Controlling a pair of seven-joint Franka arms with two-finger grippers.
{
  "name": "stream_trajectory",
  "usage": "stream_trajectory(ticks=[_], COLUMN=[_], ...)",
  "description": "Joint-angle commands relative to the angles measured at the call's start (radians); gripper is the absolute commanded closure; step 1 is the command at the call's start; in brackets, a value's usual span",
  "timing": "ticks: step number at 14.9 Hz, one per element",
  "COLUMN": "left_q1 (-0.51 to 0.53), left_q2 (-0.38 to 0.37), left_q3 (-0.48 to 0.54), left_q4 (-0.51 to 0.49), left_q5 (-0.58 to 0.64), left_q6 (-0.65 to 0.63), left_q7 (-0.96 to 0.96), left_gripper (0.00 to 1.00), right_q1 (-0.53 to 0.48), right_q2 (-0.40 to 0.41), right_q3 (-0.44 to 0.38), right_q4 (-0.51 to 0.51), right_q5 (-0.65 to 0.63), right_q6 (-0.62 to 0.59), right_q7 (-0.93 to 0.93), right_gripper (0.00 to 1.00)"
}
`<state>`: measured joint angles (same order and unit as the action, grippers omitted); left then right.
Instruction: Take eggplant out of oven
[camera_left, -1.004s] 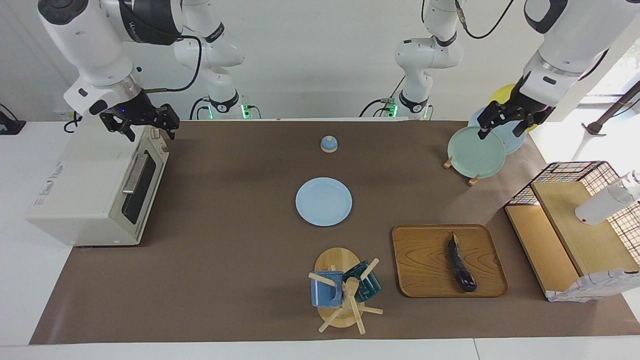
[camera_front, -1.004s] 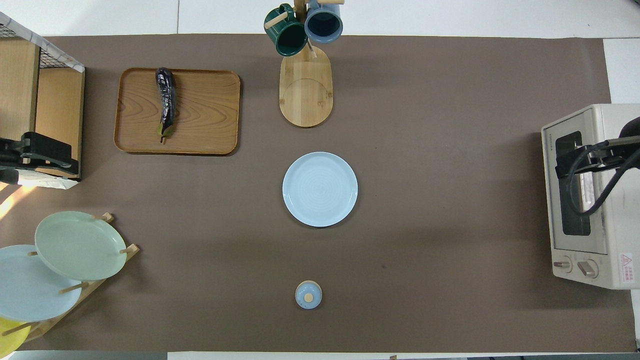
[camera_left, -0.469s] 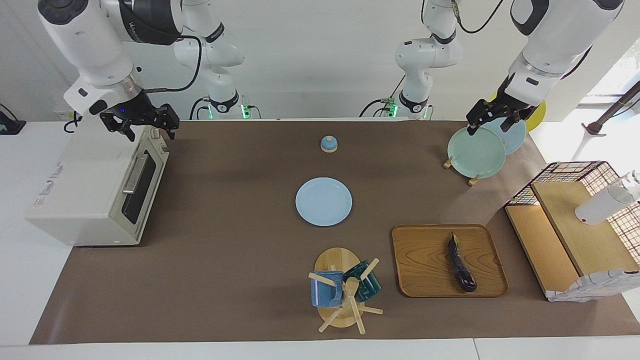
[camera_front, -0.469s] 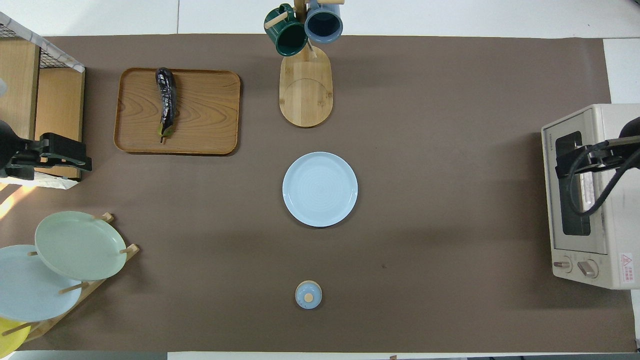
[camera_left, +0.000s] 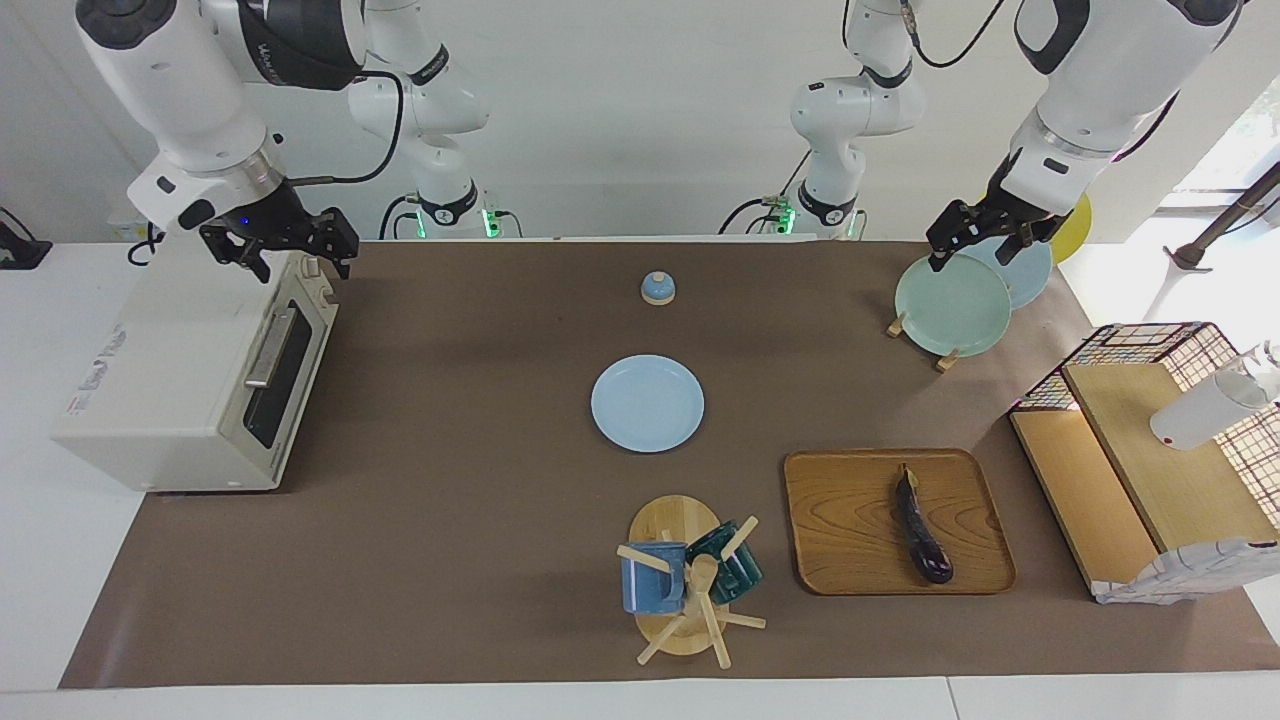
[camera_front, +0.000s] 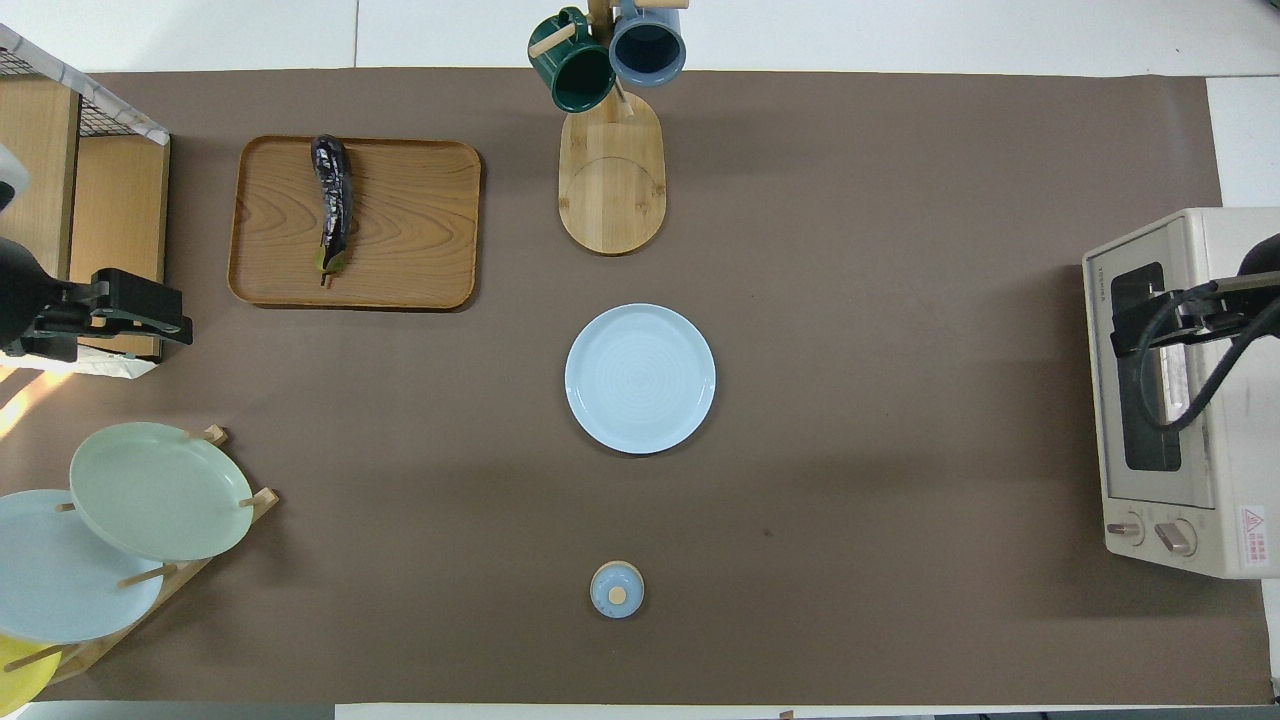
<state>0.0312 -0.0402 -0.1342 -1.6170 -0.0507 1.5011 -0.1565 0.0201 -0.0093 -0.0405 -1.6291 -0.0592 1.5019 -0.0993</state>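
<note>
Brown matting covered a white worktop (camera_left: 480, 560) with two white arms standing at one long edge. Fingers of the right gripper (camera_left: 283, 247) looked spread with nothing between them; it hung over the door side of the oven (camera_left: 190, 380), about midway along it. The left gripper (camera_left: 982, 232) hung over the upright pale green plate (camera_left: 952, 304) in a plate rack; its fingers were parted, and it carried nothing visible.

The oven sat at the right arm's end of the worktop, door shut. The eggplant (camera_left: 921, 527) was not inside: it lay on a wooden tray (camera_left: 850, 520) toward the left arm's end, well apart from both grippers and farther from the robots than the plate rack. The left gripper was the closer of the two. Its long axis ran roughly away from the robots, stem end pointing toward them and rounded end away.
</note>
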Motion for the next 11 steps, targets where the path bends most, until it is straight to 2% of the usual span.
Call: stream_trajectory(ticks=[1,11], left_q1=[-0.004,-0.001], left_q2=[-0.026,-0.029], left_q3=[0.013,0.01], left_q4=[-0.035,-0.035], left_q5=[0.019,0.049], left_q6=[0.01,0.007], left_q7=[-0.005,0.026], left_gripper=[0.0,0.0], right_q1=[-0.006,-0.005], right_q2=[-0.02,-0.02], right_q3=[0.001,0.001], right_q4=[-0.021,-0.021], right_q5=[0.019,0.019], right_q6=[0.0,0.0], right_q7=[0.015,0.015], right_gripper=[0.0,0.0])
